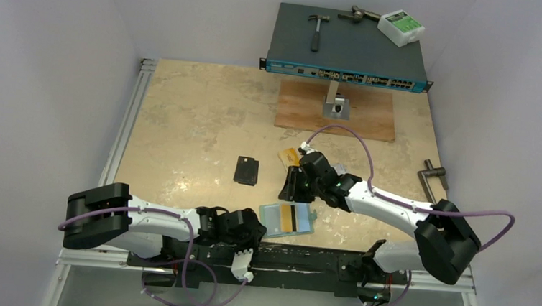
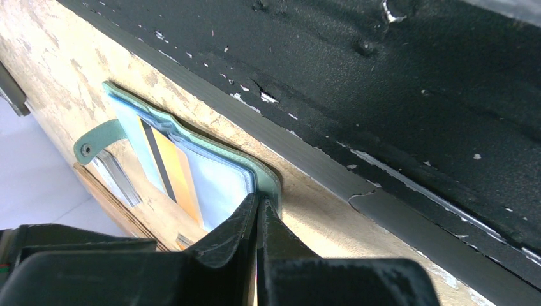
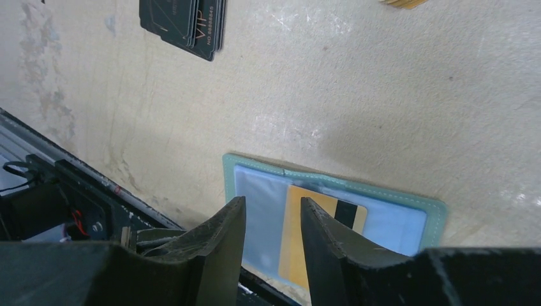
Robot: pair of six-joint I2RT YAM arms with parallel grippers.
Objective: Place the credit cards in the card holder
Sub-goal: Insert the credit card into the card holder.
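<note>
Working down from the table [image 1: 184, 118], I find the card holder [image 1: 304, 230] lying open at its near edge with one orange card [image 1: 293, 216] lodged in the pale lining, and a second card [image 1: 289, 156] lying well beyond it. My left pincer [image 2: 257, 207] is clamped together on the holder's corner, pinning it as far as I can judge; my right pincer [image 3: 271, 210] hangs just above the pocket, jaws apart and empty. One insertion looks unfinished, so next I must bring the right pincer to the orange card and push it further into the holder
</note>
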